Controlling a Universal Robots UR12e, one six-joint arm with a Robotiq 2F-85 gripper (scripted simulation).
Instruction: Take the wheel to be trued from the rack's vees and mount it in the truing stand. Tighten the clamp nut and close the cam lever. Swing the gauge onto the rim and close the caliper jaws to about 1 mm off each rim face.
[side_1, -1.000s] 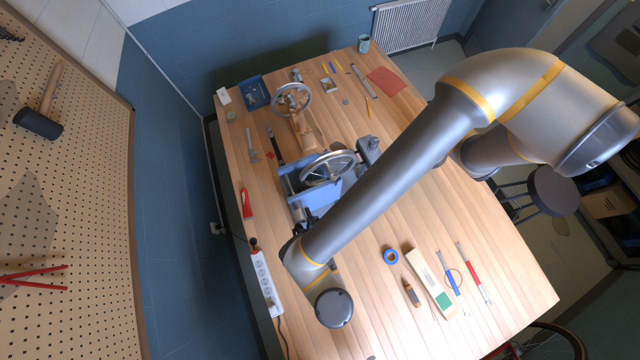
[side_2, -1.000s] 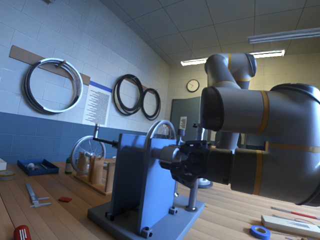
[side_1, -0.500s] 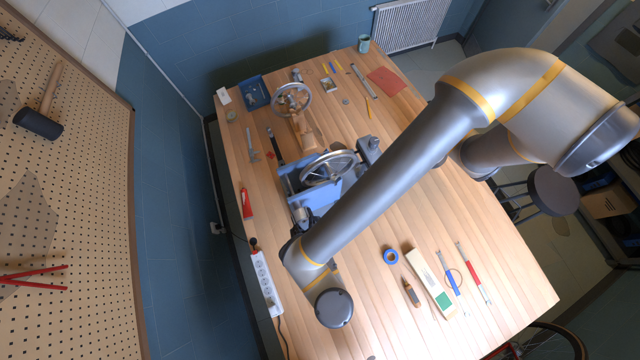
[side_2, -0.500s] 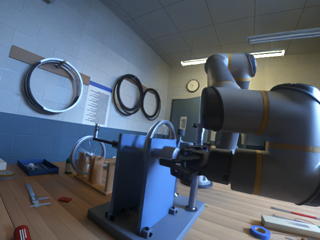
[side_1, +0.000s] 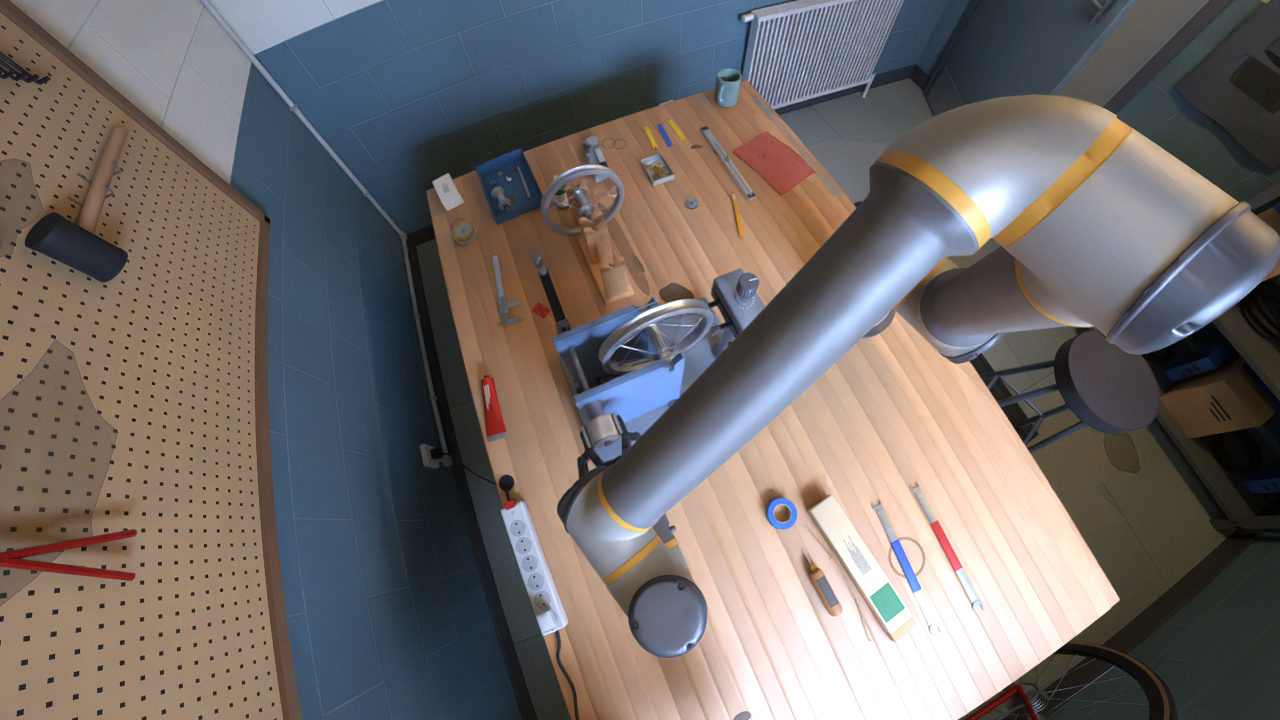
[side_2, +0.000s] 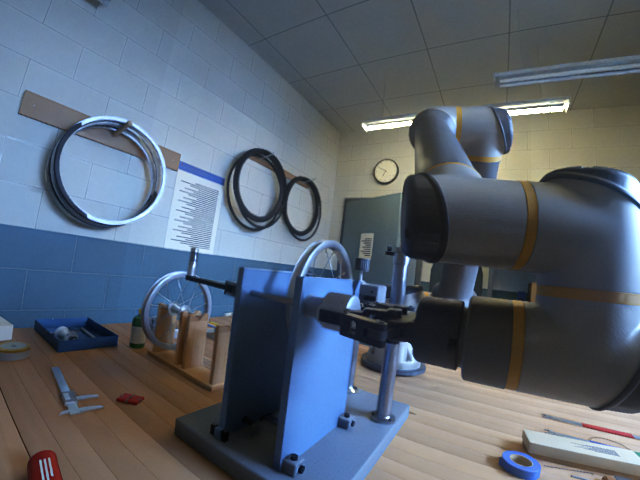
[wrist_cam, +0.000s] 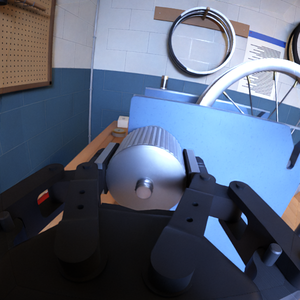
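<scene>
The silver-rimmed wheel (side_1: 656, 333) sits between the uprights of the blue truing stand (side_2: 289, 356), its rim (wrist_cam: 252, 70) rising above the near upright. A knurled silver clamp nut (wrist_cam: 145, 170) juts from the outer face of that upright on the axle end. A second wheel (side_1: 582, 199) stands in the wooden rack (side_2: 188, 341) farther back on the bench. The gauge post (side_2: 395, 330) stands behind the stand, and the cam lever is on the far side. My gripper (wrist_cam: 145, 165) points level at the stand's near upright and is closed around the clamp nut.
A blue parts tray (side_1: 507, 184) lies at the bench's back left corner. A caliper (side_1: 504, 293) and a red tube (side_1: 491, 406) lie left of the stand. A tape roll (side_1: 781, 512), a box and spoke tools lie to the right, and a power strip (side_1: 534, 564) hangs at the left edge.
</scene>
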